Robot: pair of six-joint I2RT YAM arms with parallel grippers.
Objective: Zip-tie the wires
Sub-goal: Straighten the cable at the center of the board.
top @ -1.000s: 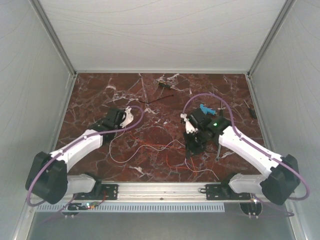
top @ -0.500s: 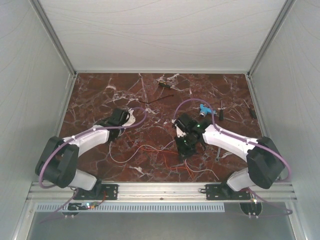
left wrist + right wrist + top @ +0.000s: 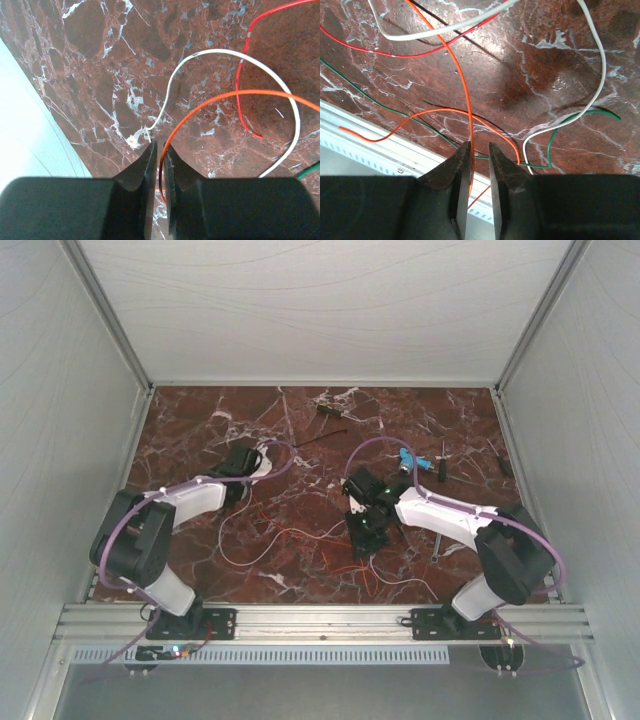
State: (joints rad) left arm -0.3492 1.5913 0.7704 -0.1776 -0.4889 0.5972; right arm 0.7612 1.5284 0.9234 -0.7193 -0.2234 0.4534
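while l. fingers [image 3: 153,151] open slightly around an orange strand of the wires [image 3: 235,92], r. fingers [image 3: 466,151] sit apart, orange strand between.

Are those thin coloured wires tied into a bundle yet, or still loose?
Loose: the wires sprawl in separate loops across the table; no tie binds them.

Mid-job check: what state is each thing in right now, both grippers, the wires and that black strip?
wires: loose, spread over the table, not bundled or tied.
left gripper: slightly open around an orange strand of the wires.
right gripper: slightly open, an orange strand running between its fingers, not pinched.
black strip: lying on the table beyond the wires, untouched.
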